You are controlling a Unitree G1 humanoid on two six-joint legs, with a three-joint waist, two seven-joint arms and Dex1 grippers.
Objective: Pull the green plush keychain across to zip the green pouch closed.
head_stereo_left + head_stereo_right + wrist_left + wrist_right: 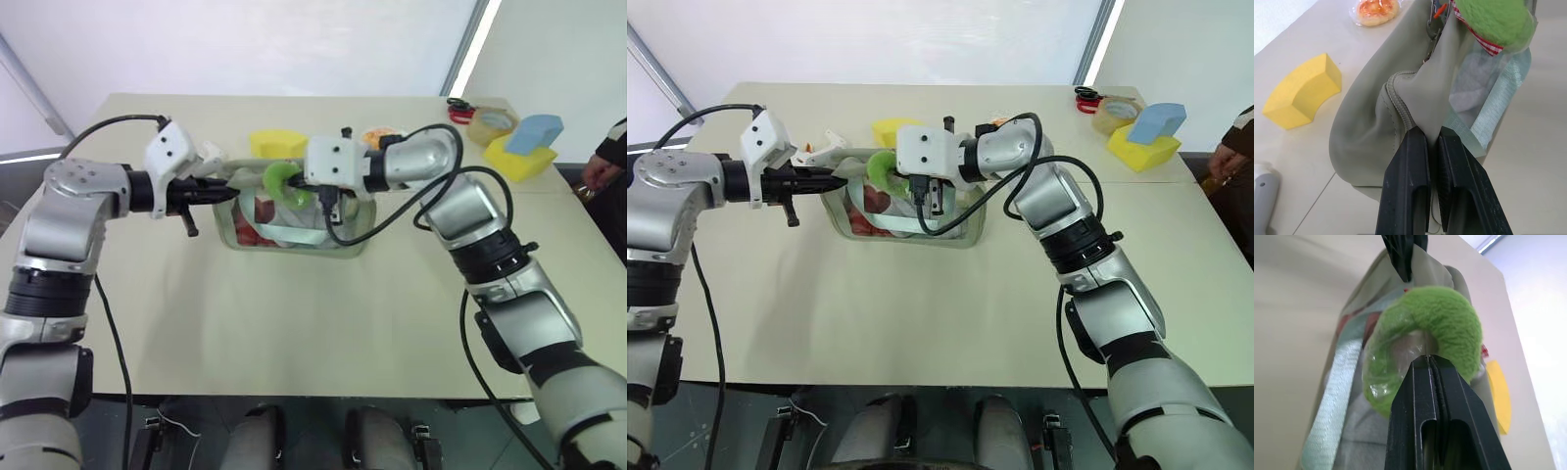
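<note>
The green pouch [294, 245] stands in the middle of the table [294, 333], its clear front showing red and white contents and a mint strap. My left gripper [231, 195] is shut on the pouch's fabric [1400, 93] at its left top end, beside the zipper. The green plush keychain [279, 181], curled into a fuzzy lime ring [1444, 318], sits on top of the pouch. My right gripper [1429, 361] reaches in from the right and is shut on the ring's inner edge. The two grippers point at each other, a short way apart.
A yellow sponge [277, 144] lies just behind the pouch, with a wrapped orange item [1376, 10] nearby. At the far right corner are a tape roll [493, 122], scissors [458, 106], and a blue sponge on a yellow one [524, 147]. A person's hand [596, 176] shows at the right edge.
</note>
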